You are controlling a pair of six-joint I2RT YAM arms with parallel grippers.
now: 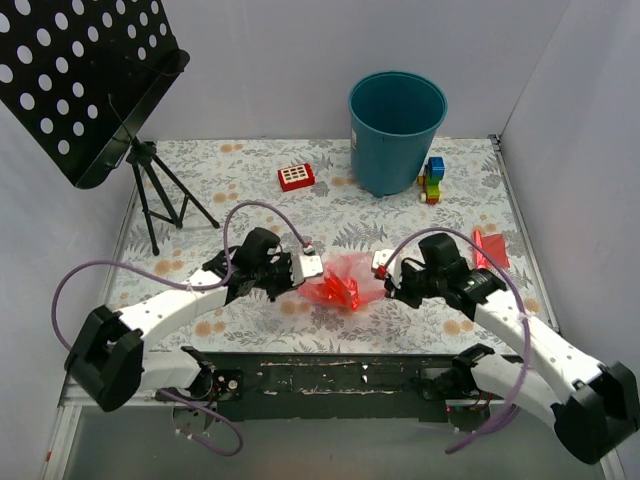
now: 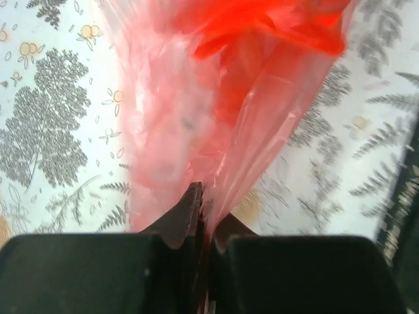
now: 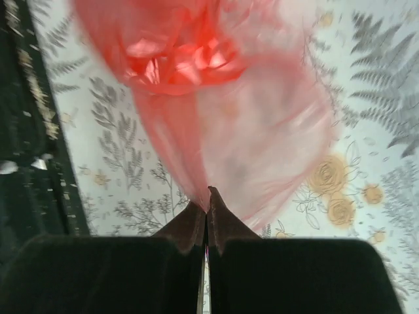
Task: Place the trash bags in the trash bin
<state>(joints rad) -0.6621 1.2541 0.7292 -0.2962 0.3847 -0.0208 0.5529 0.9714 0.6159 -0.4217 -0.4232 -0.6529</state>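
A translucent red-pink trash bag (image 1: pixel 345 282) hangs between my two grippers near the table's front middle. My left gripper (image 1: pixel 312 268) is shut on the film at its left edge; in the left wrist view the trash bag (image 2: pixel 216 98) runs up from the closed left gripper (image 2: pixel 204 196). On the bag's right edge my right gripper (image 1: pixel 380 266) is shut too, and the trash bag (image 3: pixel 216 98) fans out from the pinched right gripper (image 3: pixel 208 196). A second red trash bag (image 1: pixel 489 248) lies flat at the right edge. The teal trash bin (image 1: pixel 396 131) stands upright at the back.
A small red block with a white grid (image 1: pixel 296 177) lies left of the bin. A coloured toy block stack (image 1: pixel 432 181) sits at the bin's right. A black perforated music stand (image 1: pixel 85 85) on a tripod (image 1: pixel 160 195) fills the back left. White walls enclose the table.
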